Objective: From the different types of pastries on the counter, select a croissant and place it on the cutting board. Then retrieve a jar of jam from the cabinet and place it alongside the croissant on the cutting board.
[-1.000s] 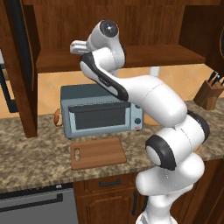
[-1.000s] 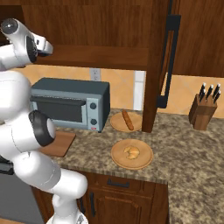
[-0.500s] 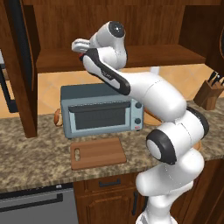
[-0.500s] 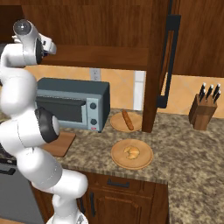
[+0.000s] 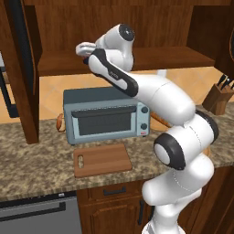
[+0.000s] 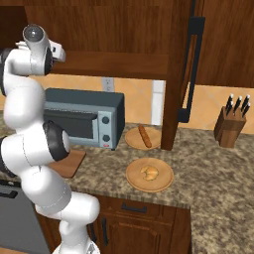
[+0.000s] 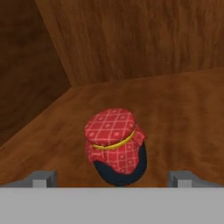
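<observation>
Swung further into the large dark brown wooden wall cabinet (image 5: 178, 23) within the last second, bringing the 2-finger pincer (image 7: 113, 178) level with its grained shelf. Spread apart now, flanking without touching the small squat near-black jar of jam (image 7: 114, 146), smooth-sided under a checked red lid with a yellow band. Looks set for a grasp. Leaves the flat reddish-brown wooden cutting board (image 5: 101, 160) bare on the speckled granite counter (image 6: 208, 163) and, further right, the small golden crescent croissant (image 6: 149, 172) lying on a round tan wooden plate (image 6: 133, 179).

The arm (image 5: 160, 98) was glossy white, built of rounded bulbous segments, with dark grey joint rings and round dark caps. Its fingers (image 7: 43, 178) were small and grey.
</observation>
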You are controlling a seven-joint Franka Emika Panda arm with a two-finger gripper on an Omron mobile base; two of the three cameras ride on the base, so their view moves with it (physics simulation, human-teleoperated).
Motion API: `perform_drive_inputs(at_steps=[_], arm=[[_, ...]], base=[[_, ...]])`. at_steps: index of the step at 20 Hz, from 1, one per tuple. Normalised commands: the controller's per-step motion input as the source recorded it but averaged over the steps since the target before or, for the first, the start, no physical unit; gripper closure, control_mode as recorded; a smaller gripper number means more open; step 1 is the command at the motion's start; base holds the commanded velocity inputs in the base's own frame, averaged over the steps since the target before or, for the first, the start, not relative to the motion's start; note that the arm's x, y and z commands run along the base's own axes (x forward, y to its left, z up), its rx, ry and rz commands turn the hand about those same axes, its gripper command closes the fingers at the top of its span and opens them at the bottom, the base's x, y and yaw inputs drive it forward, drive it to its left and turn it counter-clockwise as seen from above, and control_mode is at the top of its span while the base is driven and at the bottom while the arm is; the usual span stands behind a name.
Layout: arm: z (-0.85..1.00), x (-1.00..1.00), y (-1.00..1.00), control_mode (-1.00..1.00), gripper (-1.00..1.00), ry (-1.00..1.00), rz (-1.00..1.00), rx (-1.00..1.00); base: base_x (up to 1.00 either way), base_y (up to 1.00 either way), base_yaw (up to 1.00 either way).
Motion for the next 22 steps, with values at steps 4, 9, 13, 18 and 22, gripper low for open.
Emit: perform_drive_inputs(at_steps=[4, 9, 13, 18, 22], arm=[[-0.11, 0.1, 0.16, -1.0, -1.0, -0.03, 0.05, 0.0], [-0.02, 0.31, 0.26, -1.0, -1.0, 0.0, 0.01, 0.0], [0.0, 0.42, 0.06, -1.0, -1.0, 0.0, 0.03, 0.0], [-0.04, 0.24, 0.08, -1.0, 1.0, 0.0, 0.02, 0.0], [0.0, -0.06, 0.01, -1.0, 1.0, 0.0, 0.0, 0.0]], base=[[0.0, 0.0, 0.0], [0.0, 0.0, 0.0], [0.0, 0.0, 0.0], [0.0, 0.0, 0.0], [0.0, 0.0, 0.0]])
